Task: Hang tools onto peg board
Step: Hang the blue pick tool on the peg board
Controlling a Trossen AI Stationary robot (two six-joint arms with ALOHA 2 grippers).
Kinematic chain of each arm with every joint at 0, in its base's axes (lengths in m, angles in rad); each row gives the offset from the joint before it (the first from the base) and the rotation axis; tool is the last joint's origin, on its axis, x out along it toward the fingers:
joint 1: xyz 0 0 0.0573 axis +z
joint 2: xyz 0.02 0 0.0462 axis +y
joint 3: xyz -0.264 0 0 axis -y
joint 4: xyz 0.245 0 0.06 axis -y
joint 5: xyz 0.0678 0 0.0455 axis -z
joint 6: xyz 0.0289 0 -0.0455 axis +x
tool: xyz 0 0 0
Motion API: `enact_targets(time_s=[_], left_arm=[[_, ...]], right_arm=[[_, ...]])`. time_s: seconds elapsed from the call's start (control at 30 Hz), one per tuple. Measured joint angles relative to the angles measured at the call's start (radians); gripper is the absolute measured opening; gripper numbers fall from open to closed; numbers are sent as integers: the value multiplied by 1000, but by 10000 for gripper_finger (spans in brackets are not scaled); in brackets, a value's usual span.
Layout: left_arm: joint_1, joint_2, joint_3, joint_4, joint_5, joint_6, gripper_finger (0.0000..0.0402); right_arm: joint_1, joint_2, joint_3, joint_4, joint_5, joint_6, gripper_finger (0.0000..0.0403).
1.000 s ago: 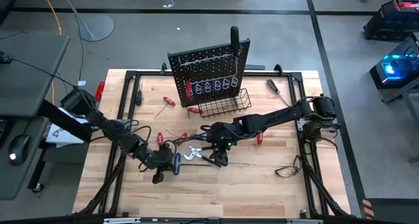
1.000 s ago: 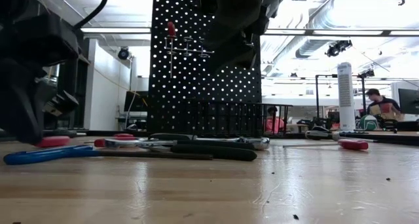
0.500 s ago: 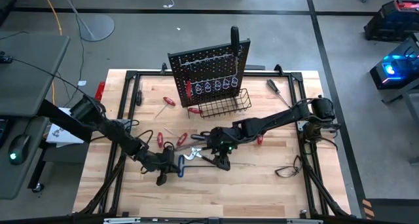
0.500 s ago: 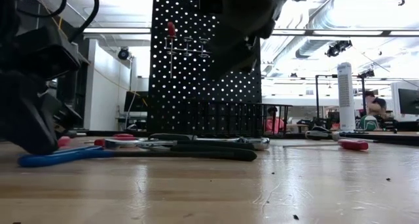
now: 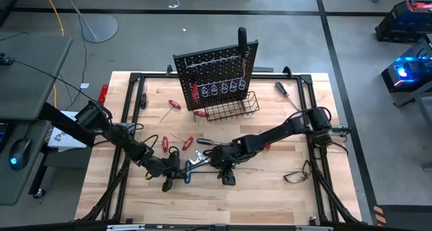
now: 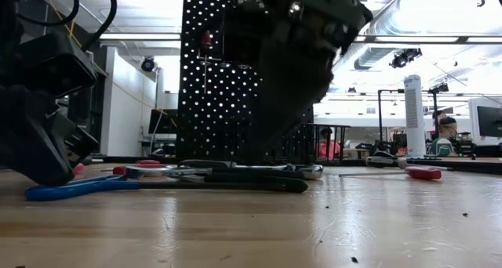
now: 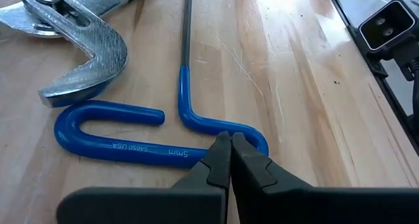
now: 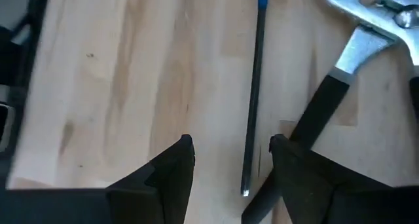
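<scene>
Wooden table (image 5: 283,190): the blue hex key (image 7: 131,135) lies near the front edge, its shaft (image 8: 254,99) between the right gripper's (image 8: 230,155) spread fingers; left gripper (image 7: 229,160) clenched empty at its handle.

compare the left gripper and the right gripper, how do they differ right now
The left gripper is shut, its tips on the blue hex key's handle. The right gripper is open, straddling the key's bare shaft without touching it. The left is down at the table, the right still coming down just above it, at opposite ends of that key.
</scene>
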Motion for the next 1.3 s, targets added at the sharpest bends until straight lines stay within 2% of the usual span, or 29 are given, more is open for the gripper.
enact_targets(time_s=[0.13,0.27,0.43,0.6,0.83,1.0,1.1,1.3], left_arm=[[0,0,0,3,-3,0,0],[0,1,0,6,-6,0,0],[0,2,0,6,-9,0,0],[0,2,0,9,-16,0,0],[1,-23,-5,24,-14,14,0],[2,-176,-12,-66,20,-21,0],[2,-323,-4,-131,12,-56,0],[3,-610,50,-429,-109,-26,0]], right_arm=[[14,35,0,3,62,-10,181],[15,71,4,24,82,-18,147],[39,145,12,10,146,-54,90],[68,159,16,1,172,-23,12],[69,159,15,-7,118,38,3],[40,135,15,-25,78,44,1],[20,86,26,-154,45,46,0],[-7,25,88,-298,71,20,0]])
